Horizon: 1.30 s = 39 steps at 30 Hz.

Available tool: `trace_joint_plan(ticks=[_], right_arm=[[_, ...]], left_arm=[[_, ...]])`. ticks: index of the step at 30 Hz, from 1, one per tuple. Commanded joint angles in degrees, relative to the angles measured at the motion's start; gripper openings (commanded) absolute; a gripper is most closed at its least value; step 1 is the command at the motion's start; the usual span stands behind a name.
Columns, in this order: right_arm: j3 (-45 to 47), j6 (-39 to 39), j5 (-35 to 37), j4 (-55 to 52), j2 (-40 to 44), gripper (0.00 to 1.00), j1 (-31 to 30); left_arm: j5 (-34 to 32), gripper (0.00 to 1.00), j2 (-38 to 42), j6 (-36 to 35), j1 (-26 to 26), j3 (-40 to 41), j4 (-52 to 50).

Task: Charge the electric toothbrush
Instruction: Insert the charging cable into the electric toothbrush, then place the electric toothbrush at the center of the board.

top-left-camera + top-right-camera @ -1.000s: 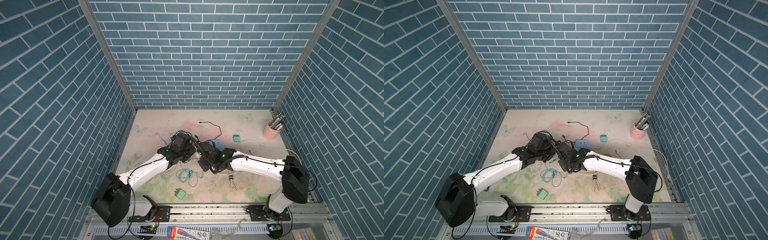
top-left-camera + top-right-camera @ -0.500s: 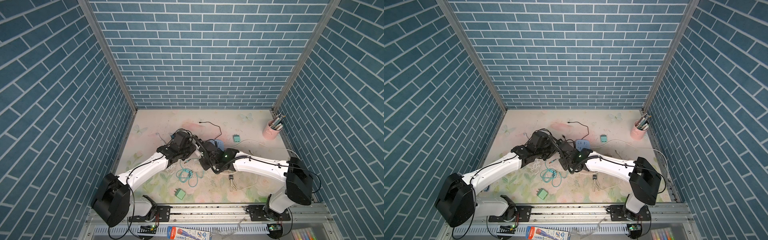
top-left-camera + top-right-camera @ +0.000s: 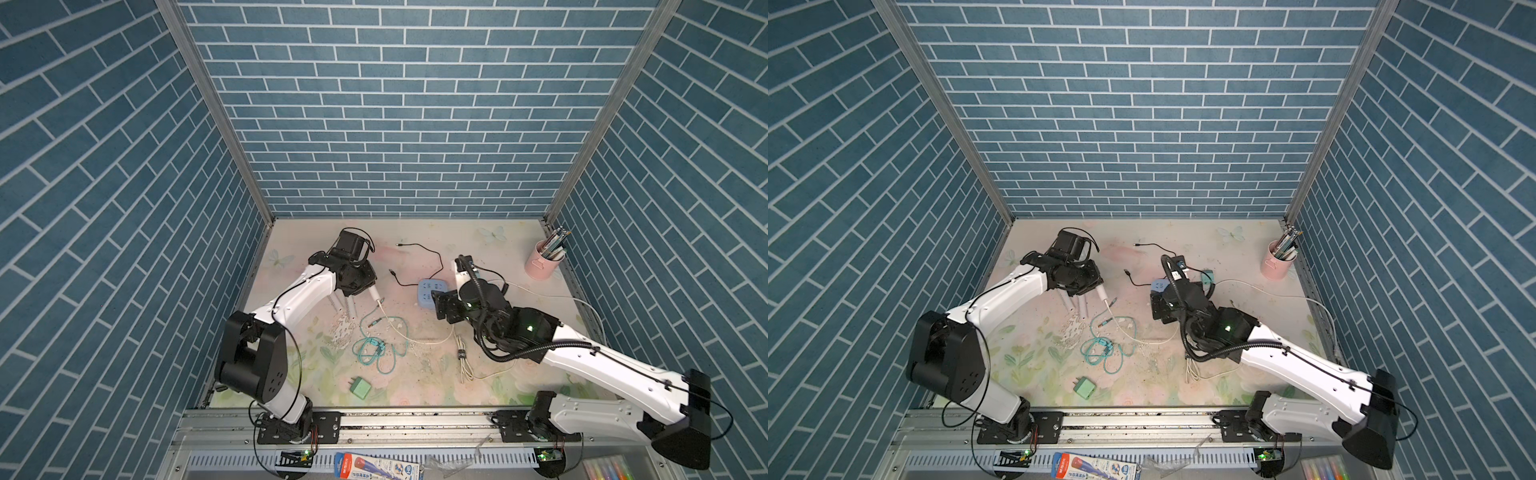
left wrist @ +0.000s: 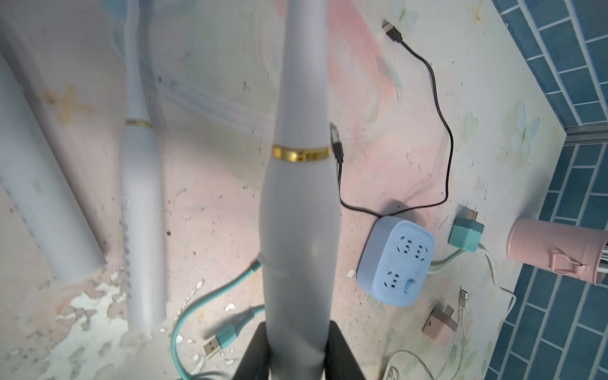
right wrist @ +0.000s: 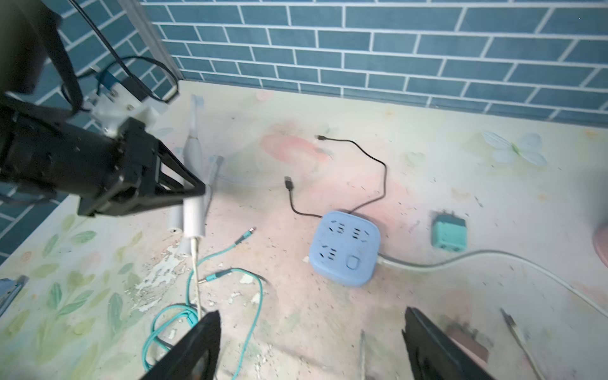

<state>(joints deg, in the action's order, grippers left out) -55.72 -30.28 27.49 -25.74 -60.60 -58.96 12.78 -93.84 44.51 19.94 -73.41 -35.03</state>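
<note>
Left of the blue socket cube [image 5: 345, 246], the electric toothbrush [image 5: 193, 217] was clamped near its base by the left gripper [image 5: 195, 194] and held tilted off the table [image 5: 427, 184], seemingly to present its charging port; a white cable [image 5: 196, 273] was seen entering that base. The right gripper [image 5: 311, 316] was held wide open and empty at the cube's near side, presumably with the plug judged seated.

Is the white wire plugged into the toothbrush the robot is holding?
Plugged in, it seems: the white wire runs straight into the bottom end of the toothbrush held by the left gripper, with no gap showing.
</note>
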Motion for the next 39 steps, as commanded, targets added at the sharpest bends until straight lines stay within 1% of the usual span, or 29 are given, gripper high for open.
trace_joint_plan(ticks=[1,4,6,8,10,12,14,16,19,20,21,24,25,30,34,36,39], right_arm=[[3.4,-7.8,2.1,-10.4,3.6,0.85,0.7],[6.6,-11.8,-0.1,-14.4,4.5,0.83,1.0],[8.1,-16.0,1.2,-18.0,3.9,0.83,1.4],[9.8,-18.1,1.8,-19.6,3.8,0.83,3.2],[11.6,-18.2,-0.8,-19.2,4.5,0.83,8.2],[13.8,-16.5,-6.8,-16.4,5.6,0.82,16.1],[14.7,-14.0,-10.3,-13.4,5.2,0.82,21.9],[13.1,-11.5,-11.7,-12.3,2.4,0.81,25.6],[10.5,-8.1,-9.8,-12.1,-3.9,0.82,30.6],[9.6,-7.4,-10.1,-12.1,-6.5,0.81,33.2],[8.9,-6.5,-11.7,-11.6,-8.9,0.82,35.8],[8.5,-4.5,-15.5,-8.2,-14.6,0.80,41.3],[8.2,-3.4,-16.1,-7.2,-16.2,0.78,42.4],[4.8,3.1,-15.9,-5.5,-24.6,0.75,43.5],[3.9,5.1,-14.8,-4.4,-28.8,0.73,44.1],[3.4,5.4,-15.8,-3.6,-30.9,0.68,44.6],[1.9,6.0,-14.6,-3.9,-33.3,0.62,44.7]], left_arm=[[2.0,0.00,-4.9,-7.2,-1.7,-4.3,-4.5],[2.4,0.00,-8.9,-9.1,-1.8,-8.3,-5.9],[2.7,0.00,-11.9,-10.6,-1.9,-11.2,-7.1],[3.0,0.00,-14.9,-11.9,-1.9,-13.3,-8.1],[3.3,0.00,-17.8,-12.9,-2.1,-15.4,-9.7],[3.7,0.00,-19.6,-13.2,-2.3,-16.0,-9.8],[3.2,0.00,-20.4,-13.4,-2.5,-15.9,-9.5],[3.7,0.00,-21.4,-13.4,-2.9,-15.9,-9.4],[3.2,0.00,-22.8,-13.8,-2.9,-16.0,-9.5],[2.8,0.00,-23.3,-14.1,-3.0,-16.2,-9.5],[2.5,0.01,-23.9,-14.3,-2.9,-16.5,-9.7],[1.2,0.07,-25.9,-15.3,-3.0,-18.3,-10.9],[0.9,0.09,-26.2,-15.5,-3.1,-18.7,-11.1],[1.8,0.19,-27.7,-15.4,-3.9,-18.6,-10.5],[2.7,0.25,-28.4,-15.3,-3.9,-19.0,-10.0],[3.0,0.30,-28.6,-15.2,-4.0,-18.9,-9.9],[3.3,0.38,-29.0,-15.2,-4.0,-19.1,-10.1]])
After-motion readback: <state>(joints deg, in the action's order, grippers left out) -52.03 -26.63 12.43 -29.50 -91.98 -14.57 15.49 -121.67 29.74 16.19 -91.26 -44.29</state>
